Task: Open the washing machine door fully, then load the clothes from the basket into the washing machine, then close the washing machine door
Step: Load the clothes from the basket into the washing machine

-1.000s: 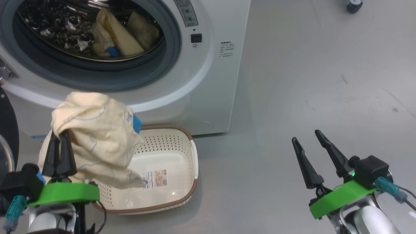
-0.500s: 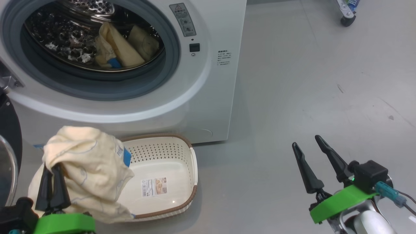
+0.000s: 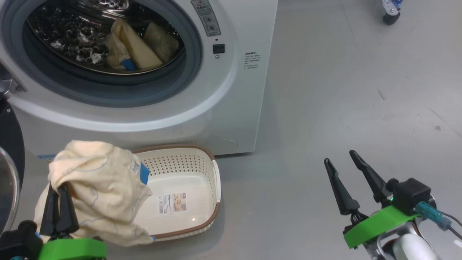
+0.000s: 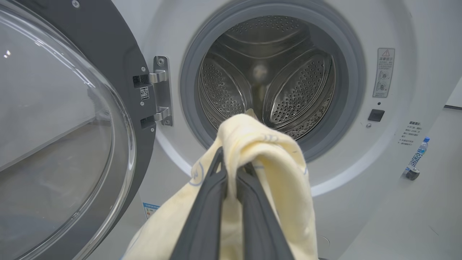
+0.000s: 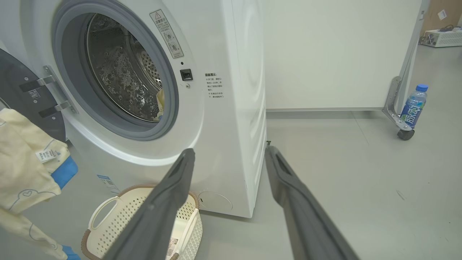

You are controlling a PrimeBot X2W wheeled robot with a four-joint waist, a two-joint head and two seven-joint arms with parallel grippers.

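- The left gripper, low on the left, is clenched on a cream-yellow garment. The cloth bunches over the fingertips and hangs down (blue trim and a small tag show at its right edge).
- That garment drapes across the left part of the basket and hides it. The basket stands on the grey floor just in front of the washing machine, below the drum mouth, with a label sticker on its base.
- The washing machine door is swung wide to the left on its metal hinge, beside the left arm.
- More clothes lie inside the steel drum, towards its right side.
- The right gripper hangs over the floor well off to the right, its fingers spread and grasping nothing.
- A drink bottle stands by a caster wheel, well apart from the machine.
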